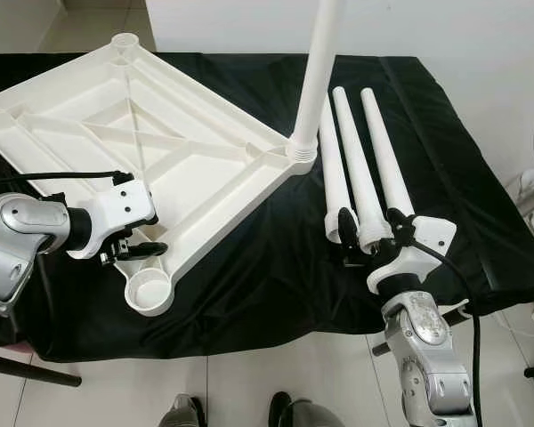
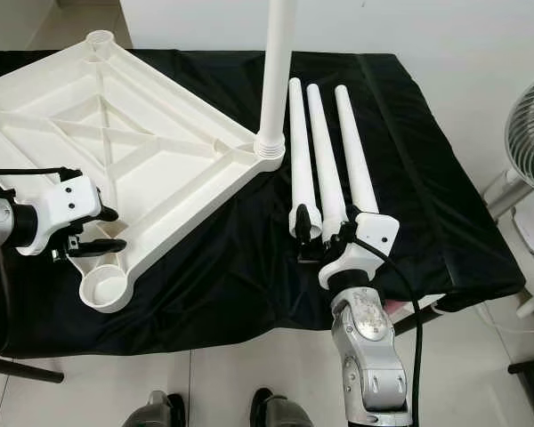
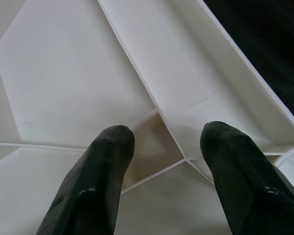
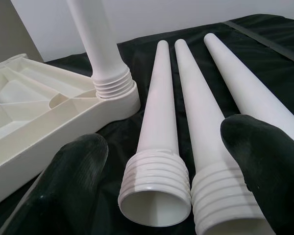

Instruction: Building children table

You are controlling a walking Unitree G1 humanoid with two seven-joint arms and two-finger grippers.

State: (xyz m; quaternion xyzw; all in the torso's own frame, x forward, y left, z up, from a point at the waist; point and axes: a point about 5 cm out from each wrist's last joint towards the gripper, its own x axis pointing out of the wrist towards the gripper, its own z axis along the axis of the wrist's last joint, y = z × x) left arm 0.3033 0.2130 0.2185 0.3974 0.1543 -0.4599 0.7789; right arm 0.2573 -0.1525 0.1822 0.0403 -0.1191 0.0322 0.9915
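Now the white table panel (image 1: pixel 133 133) lies upside down on the black tabletop (image 1: pixel 249 276), one leg (image 1: pixel 319 71) screwed in. Left claw (image 3: pixel 166 147) is open above it; right claw (image 4: pixel 161 161) open around the loose legs (image 1: pixel 360 160).

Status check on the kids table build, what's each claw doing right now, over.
Left claw open over upturned white plastic tabletop. Right claw open around threaded ends of loose white tapered legs. One leg standing in corner socket. Nothing blocking.

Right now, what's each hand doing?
Left hand: open over the tabletop, holding nothing.
Right hand: open around the leg ends, not gripping.
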